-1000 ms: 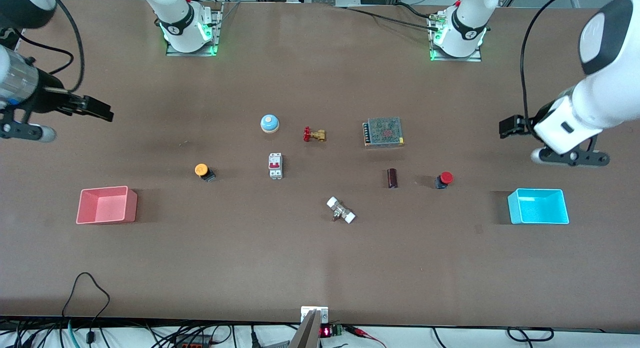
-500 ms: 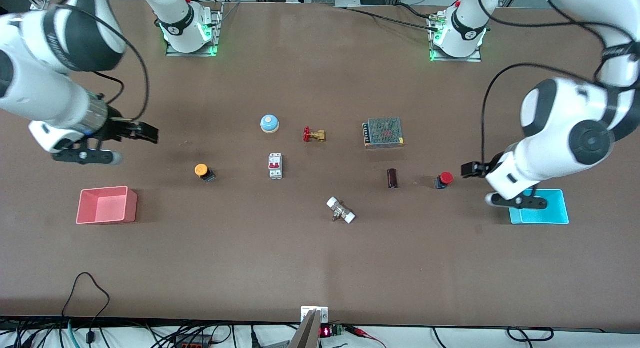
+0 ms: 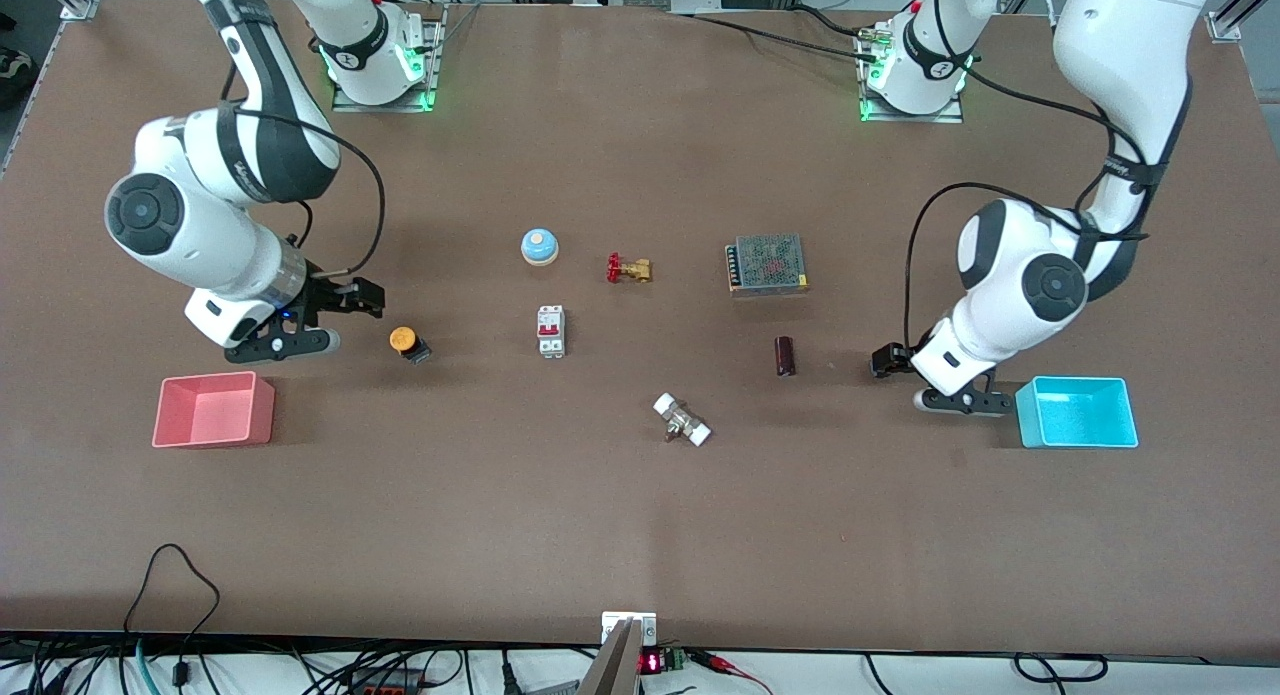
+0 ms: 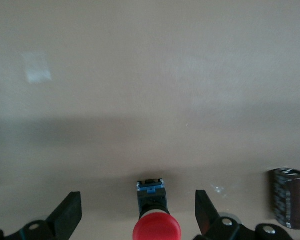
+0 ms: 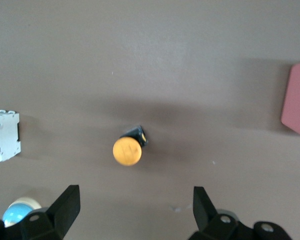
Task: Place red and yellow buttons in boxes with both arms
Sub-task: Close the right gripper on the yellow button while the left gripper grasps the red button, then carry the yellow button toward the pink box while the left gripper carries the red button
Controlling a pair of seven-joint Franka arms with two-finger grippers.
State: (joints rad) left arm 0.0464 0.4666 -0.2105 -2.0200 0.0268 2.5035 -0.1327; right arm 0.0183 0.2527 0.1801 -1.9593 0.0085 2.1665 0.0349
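The left arm's black two-finger gripper [image 4: 135, 217] was spread wide, low over the table, with the one red-capped push-button on a dark base [image 4: 154, 216] between its fingers, untouched. The single cyan plastic tray [image 3: 1078, 412] sat just beside that arm's wrist. The right arm's black two-finger gripper [image 3: 368, 297] also stood wide open, above the one orange-yellow-capped push-button [image 3: 407, 342]; its cap bore a faint, unreadable mark. One pink-red plastic tray [image 3: 212, 409] lay near. No legible writing was found.
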